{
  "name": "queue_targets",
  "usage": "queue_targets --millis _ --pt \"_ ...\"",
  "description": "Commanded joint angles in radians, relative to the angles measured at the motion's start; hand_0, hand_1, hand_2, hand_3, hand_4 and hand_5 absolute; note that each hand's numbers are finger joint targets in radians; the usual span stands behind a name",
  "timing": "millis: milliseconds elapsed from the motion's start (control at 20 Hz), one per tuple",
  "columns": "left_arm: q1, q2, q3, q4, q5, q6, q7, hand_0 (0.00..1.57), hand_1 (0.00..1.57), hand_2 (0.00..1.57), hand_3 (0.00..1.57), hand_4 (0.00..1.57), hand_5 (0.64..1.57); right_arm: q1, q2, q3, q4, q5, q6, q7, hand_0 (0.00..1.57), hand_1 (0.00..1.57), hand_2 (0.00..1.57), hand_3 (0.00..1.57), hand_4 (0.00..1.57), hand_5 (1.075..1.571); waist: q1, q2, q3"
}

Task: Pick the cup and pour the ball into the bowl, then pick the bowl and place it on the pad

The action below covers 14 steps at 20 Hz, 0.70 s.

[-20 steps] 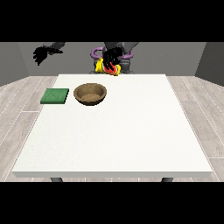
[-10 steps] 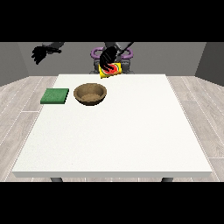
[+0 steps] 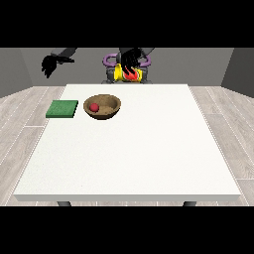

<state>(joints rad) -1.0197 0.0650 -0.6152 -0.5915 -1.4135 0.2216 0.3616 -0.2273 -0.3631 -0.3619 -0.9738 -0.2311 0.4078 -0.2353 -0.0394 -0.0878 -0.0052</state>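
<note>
A brown wooden bowl point(image 3: 102, 106) stands on the white table point(image 3: 134, 149), left of the middle towards the far edge. A small red ball point(image 3: 94, 107) lies inside it. Just left of the bowl a flat green pad point(image 3: 62, 108) rests on the table. Above the far edge, right of the bowl, the hand at the view's right point(image 3: 130, 60) has its dark fingers curled over a yellow cup with a red flame pattern point(image 3: 132, 75), held tipped. The hand at the view's left point(image 3: 49, 65) hangs in the air beyond the table's far left corner, fingers relaxed and holding nothing.
The robot's torso with purple rings point(image 3: 109, 61) sits right behind the far edge, behind the cup. White tabletop stretches from the bowl to the near edge and to the right side. Grey plank floor surrounds the table.
The red ball now lies in the bowl, which looked empty before. The cup and the hand on it have shifted slightly right and back. The other hand stayed raised.
</note>
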Motion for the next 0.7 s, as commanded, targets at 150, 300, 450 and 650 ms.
queue_targets --millis 150,300,450,650 --pt "0.165 -0.053 0.361 -0.169 0.406 0.247 -0.023 1.02 1.02 1.26 0.94 1.39 1.300 0.013 0.004 -0.031 -0.007 -0.016 -0.043 0.008 0.00 0.00 0.00 0.00 0.22 1.565 0.085 0.042 -0.0068" --pt "0.267 -0.063 0.461 -0.271 0.649 0.332 -0.083 0.00 0.00 0.00 0.00 0.63 1.569 -0.023 0.037 -0.005 -0.033 -0.007 -0.056 0.002 0.00 0.00 0.00 0.00 0.35 1.568 0.055 0.128 -0.0203" --pt "0.346 -0.064 0.486 -0.370 0.890 0.329 -0.200 0.00 0.00 0.00 0.00 0.00 1.550 -0.080 0.072 0.024 -0.055 0.009 -0.089 0.008 0.00 0.00 0.00 0.00 0.30 1.568 0.052 0.197 -0.0176" --pt "0.435 -0.065 0.475 -0.509 1.157 0.202 -0.416 0.00 0.00 0.00 0.00 0.00 1.563 -0.108 0.143 0.027 -0.061 0.040 -0.210 -0.017 0.00 0.00 0.00 0.00 0.25 1.571 0.123 0.229 -0.0055"
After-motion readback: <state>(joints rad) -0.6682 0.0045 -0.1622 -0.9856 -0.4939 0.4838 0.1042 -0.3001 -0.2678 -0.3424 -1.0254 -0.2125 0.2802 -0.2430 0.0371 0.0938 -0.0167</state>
